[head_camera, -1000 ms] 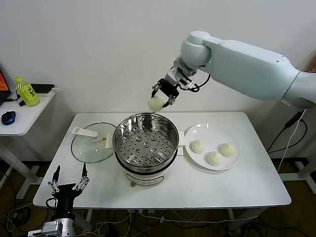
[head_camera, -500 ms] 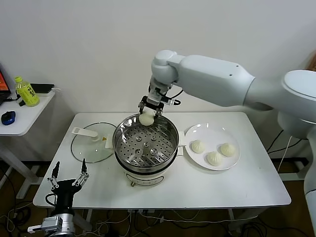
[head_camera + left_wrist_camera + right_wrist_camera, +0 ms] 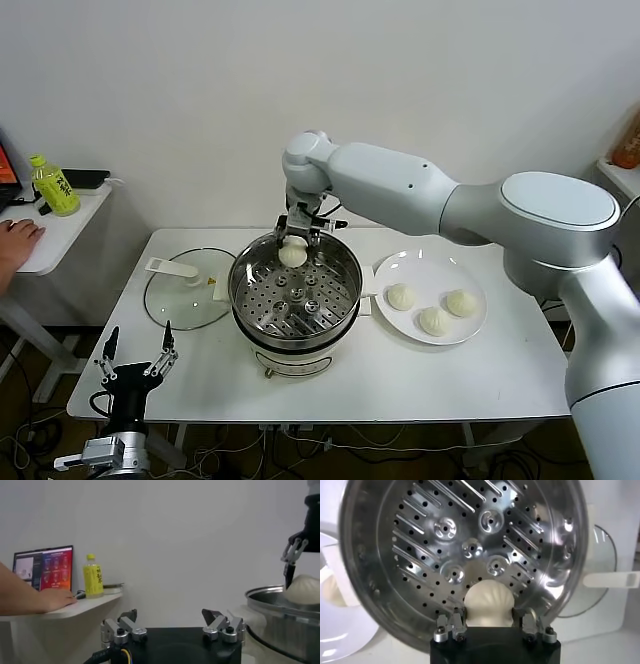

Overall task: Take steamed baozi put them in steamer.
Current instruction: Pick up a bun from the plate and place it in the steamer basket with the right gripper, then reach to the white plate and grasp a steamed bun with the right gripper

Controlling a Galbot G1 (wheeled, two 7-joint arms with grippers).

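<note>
We see the right gripper (image 3: 294, 243) above the far side of the steamer (image 3: 296, 290), its jaws pinching one bun (image 3: 292, 254) over the holed tray. Three more buns (image 3: 433, 320) sit on the plate (image 3: 430, 297) beside it on the counter (image 3: 420, 375). The left gripper (image 3: 136, 372) waits low off the counter's near left corner, jaws spread.

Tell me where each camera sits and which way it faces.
Head: high, looking down at the round steel steamer; right arm shows.
Left wrist: low beside the table, facing sideways; open left gripper shows.
Right wrist: above the steamer, looking down; right gripper holds a white baozi.
All share steamer and baozi.
</note>
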